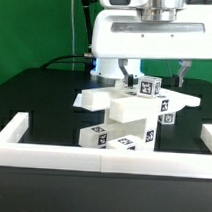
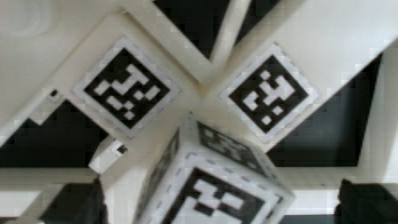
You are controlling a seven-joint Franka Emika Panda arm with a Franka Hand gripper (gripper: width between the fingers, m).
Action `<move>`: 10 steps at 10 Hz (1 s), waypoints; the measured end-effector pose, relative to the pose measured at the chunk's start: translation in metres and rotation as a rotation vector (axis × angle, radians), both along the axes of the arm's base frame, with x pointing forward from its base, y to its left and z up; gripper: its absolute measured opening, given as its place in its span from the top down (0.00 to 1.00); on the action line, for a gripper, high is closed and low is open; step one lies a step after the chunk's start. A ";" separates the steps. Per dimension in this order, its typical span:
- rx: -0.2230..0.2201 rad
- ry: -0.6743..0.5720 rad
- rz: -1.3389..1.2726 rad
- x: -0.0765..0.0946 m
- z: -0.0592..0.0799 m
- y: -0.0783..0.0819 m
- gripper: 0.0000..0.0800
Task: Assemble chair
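The jaws of the arm's two-finger gripper (image 1: 153,74) stand apart, one finger on each side of a small white plastic cube with black-and-white tags (image 2: 221,178). Neither finger can be seen pressing on it. The cube appears to stand upright, its upper part between the jaws. Whether its foot is fully seated in the part below is hidden.

The nearest risk lies here. If the arm lifts off at a slant or shifts sideways, a finger could catch a corner of the cube and tip it or pull it out of a shallow seat.

Just below the jaws sits the rest of the small white plastic chair of blocky tagged parts (image 1: 128,120), resting on the black desk (image 1: 34,96). In the wrist view, tagged white frame pieces (image 2: 125,88) cross beneath the cube. The stack seems longest from under the jaws out to the exterior view's left, where a flat white slab (image 1: 97,98) juts out. A knock to the cube could shift these parts too. Farthest from the jaws, a long white rail (image 1: 102,154) borders the desk.
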State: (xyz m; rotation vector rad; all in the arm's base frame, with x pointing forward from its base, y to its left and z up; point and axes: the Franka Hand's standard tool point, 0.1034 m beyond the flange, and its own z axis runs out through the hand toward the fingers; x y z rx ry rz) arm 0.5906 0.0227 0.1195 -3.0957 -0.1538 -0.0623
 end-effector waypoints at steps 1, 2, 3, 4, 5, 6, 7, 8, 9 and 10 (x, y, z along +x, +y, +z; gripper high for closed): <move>-0.005 -0.003 0.077 0.000 0.000 0.000 0.19; -0.011 -0.006 0.142 0.000 0.000 -0.001 0.19; -0.019 -0.009 0.222 0.000 0.000 -0.003 0.19; -0.021 -0.012 0.284 0.000 0.000 -0.004 0.19; -0.024 -0.013 0.337 0.000 0.000 -0.005 0.19; -0.031 -0.015 0.417 0.000 0.000 -0.006 0.19; -0.038 -0.015 0.464 0.000 0.000 -0.007 0.19; -0.038 -0.014 0.470 0.000 0.000 -0.007 0.21; -0.038 -0.014 0.465 0.000 0.000 -0.007 0.21; -0.038 -0.014 0.455 0.000 0.000 -0.007 0.42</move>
